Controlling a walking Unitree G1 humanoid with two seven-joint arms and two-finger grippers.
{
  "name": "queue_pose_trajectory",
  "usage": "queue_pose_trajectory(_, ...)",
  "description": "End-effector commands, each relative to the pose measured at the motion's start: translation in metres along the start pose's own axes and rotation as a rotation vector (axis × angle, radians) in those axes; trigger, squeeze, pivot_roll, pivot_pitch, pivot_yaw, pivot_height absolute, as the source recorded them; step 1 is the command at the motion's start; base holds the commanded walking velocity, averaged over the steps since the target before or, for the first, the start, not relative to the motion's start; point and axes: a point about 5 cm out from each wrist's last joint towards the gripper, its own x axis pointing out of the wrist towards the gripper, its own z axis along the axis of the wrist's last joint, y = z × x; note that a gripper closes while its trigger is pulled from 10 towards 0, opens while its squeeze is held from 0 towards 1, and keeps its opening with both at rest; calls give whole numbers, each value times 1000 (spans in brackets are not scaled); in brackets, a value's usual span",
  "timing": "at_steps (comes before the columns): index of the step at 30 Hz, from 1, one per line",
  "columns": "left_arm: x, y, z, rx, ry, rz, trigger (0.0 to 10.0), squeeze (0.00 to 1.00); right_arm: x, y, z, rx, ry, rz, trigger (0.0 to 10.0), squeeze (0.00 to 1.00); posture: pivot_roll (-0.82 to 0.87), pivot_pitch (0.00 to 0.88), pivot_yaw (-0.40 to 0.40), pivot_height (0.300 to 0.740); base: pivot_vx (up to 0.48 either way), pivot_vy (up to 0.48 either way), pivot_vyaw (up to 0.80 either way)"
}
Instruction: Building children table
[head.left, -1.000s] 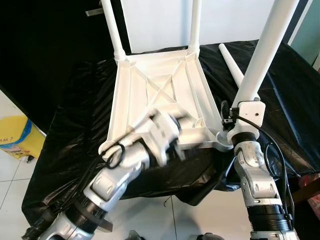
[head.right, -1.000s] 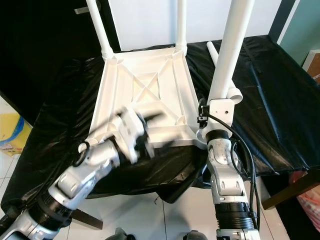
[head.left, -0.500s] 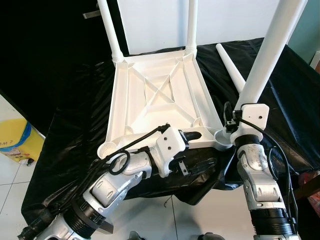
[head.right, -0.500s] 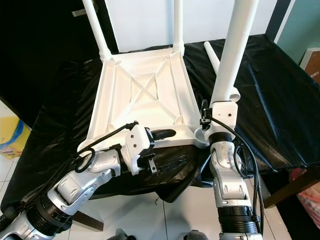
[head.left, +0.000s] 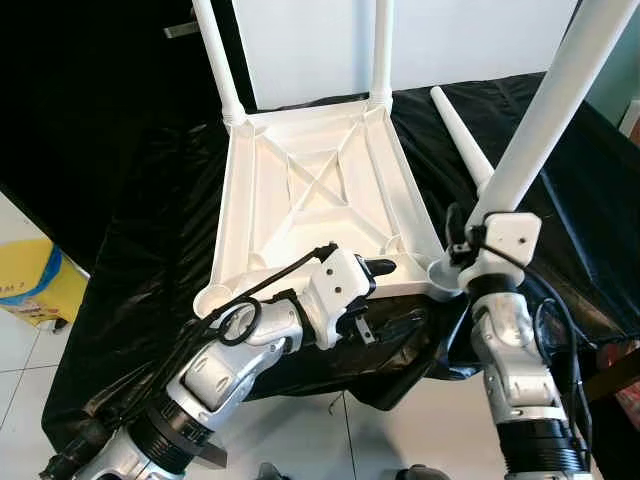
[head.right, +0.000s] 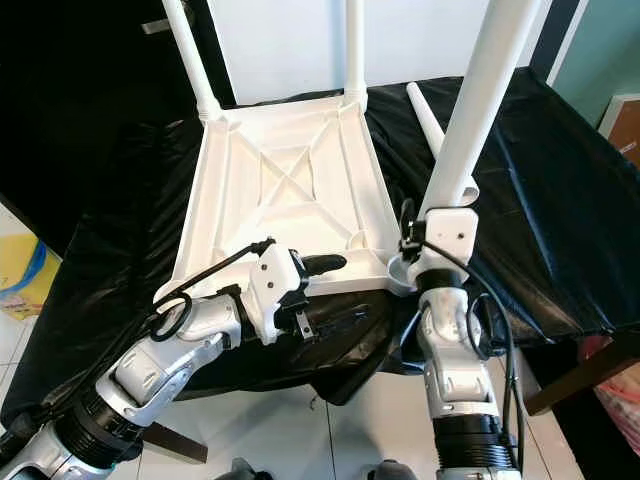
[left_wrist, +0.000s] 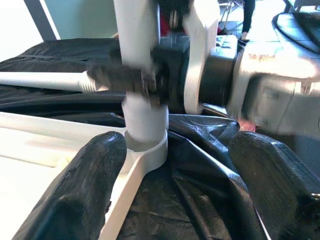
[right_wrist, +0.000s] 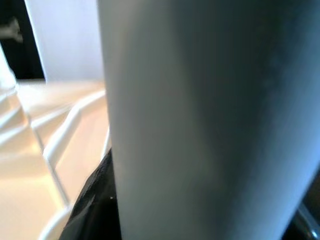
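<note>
1. Two legs already stand upright in the far corners of the upturned white tabletop (head.left: 315, 195), which lies underside-up on a worktop (head.left: 150, 250) draped in black plastic sheeting.
2. The far-left leg (head.left: 218, 60) rises at about 11 o'clock from the tabletop's middle, the far-right leg (head.left: 382, 50) at about 1 o'clock.
3. A third leg (head.left: 545, 115), thick and white, leans up toward 1 o'clock from the near-right corner socket (head.left: 443, 272), its lower end at that socket.
4. The right gripper (head.left: 478, 225) is at the foot of this third leg, at about 4 o'clock from the tabletop's middle; its black jaws look closed round the leg just above the socket, as seen in the left wrist view.
5. The left gripper (head.left: 395, 295) sits at the tabletop's near edge, about 6 o'clock from the middle; its jaws are spread, one finger above the near rim and one below it over the black sheeting, pointing toward the socket.
6. One spare tapered leg (head.left: 458, 130) lies flat on the sheeting, just beside the tabletop's right edge at about 2 o'clock.
7. A yellow bag (head.left: 35, 290) rests on the tiled floor at 9 o'clock.
</note>
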Motion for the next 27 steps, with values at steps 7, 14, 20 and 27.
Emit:
queue_pose_trajectory(7,0,0,1,-11,12,-22,10000,0,2,6,-18,32,56,37,10000,0,-88,88,78,740,0,0,0)
queue_pose_trajectory(14,0,1,1,-13,14,-13,10000,0,0,10,-20,28,61,80,10000,0,-89,89,77,740,0,0,0)
queue_pose_trajectory(20,1,2,2,-13,11,-14,10000,0,-6,9,-30,-22,65,161,10000,0,-91,87,80,740,0,0,0)
queue_pose_trajectory(27,1,2,4,-11,9,-17,10000,0,-7,5,-39,8,117,182,10000,0,-91,86,85,740,0,0,0)
